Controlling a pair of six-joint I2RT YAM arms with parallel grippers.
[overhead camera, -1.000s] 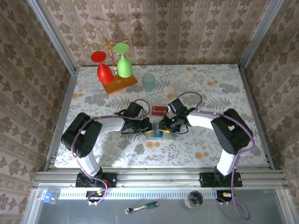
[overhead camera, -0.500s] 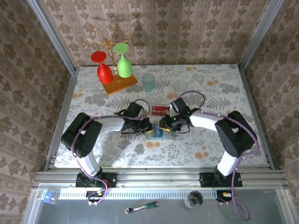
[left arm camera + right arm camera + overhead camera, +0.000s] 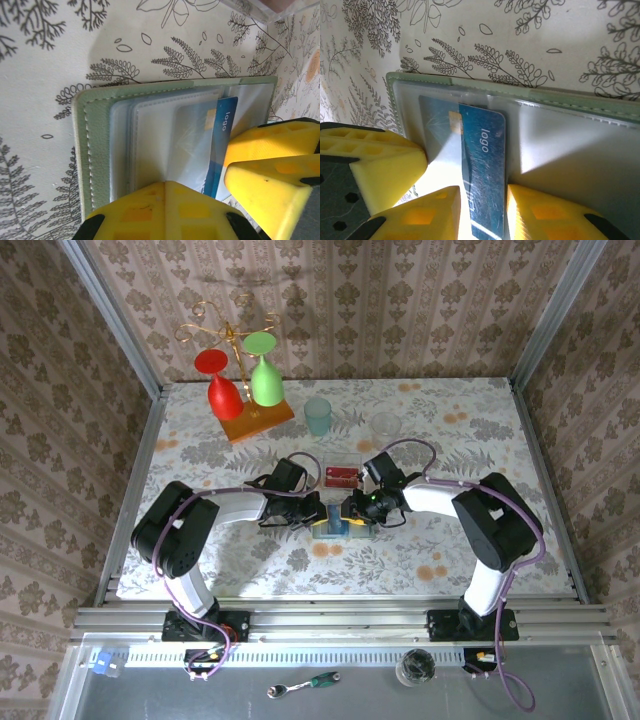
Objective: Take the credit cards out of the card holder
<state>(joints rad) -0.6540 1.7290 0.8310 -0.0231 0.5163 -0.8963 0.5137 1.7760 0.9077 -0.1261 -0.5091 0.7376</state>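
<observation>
**Blue card partly out, red ones already aside**

Closes in on the bare end of the blue credit card (image 3: 482, 150) with the right gripper (image 3: 482, 195), jaws not yet tight on it from both sides. Presses down on the clear sleeves (image 3: 150, 145) with the left gripper (image 3: 165, 197), jaws almost together and probably holding a thin edge. Keeps in this way the card holder (image 3: 95, 150), open and flat on the table (image 3: 450, 430), between the two arms.

Looks more than half done. Shows red credit cards (image 3: 342, 477) lying in a clear tray (image 3: 260, 12) just beyond the holder, so probably taken out. Leaves the blue one to finish: chip end under the plastic film, the end printed "logo" free. Cannot tell for sure whether the other sleeves are empty, though nothing coloured shows through.

Seems soft on the outside: a pale grey-green cover with a stitched seam and rounded corners. Carries inside several thin transparent pockets, glossy and a little wrinkled, likely limp and slippery. Appears stiff, flat and smooth in the case of the card. Rests on a white cloth printed with ferns and flowers.
</observation>
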